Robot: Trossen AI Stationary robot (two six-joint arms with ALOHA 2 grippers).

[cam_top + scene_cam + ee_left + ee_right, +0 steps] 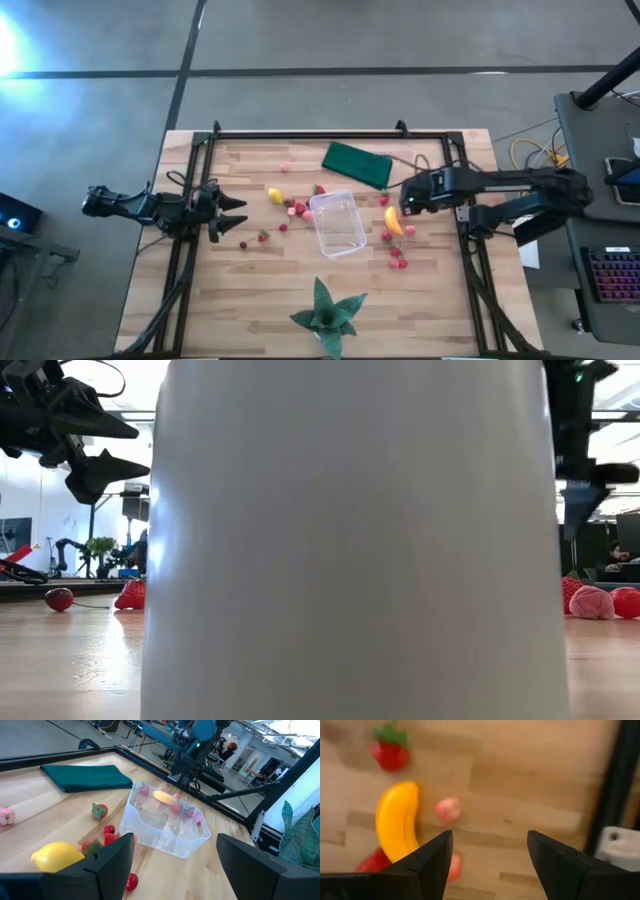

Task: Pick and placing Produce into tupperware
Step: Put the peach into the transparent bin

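The right tool [406, 205], jaws apart and empty, hangs just above the banana [397, 820], whose long axis runs across the jaw gap, not along.

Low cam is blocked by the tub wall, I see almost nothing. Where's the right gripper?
Observer: The right gripper hangs open above the banana, just right of the tupperware.
Operator: Anything in the tub yet?
Observer: From above the tupperware looks empty; the produce lies around it on the table.
Operator: Left arm?
Observer: The left gripper is open near the table's left edge, pointing toward the lemon and strawberries left of the tub.
Operator: Anything else on the table?
Observer: A folded green cloth behind the tub and a green leafy piece at the front edge.
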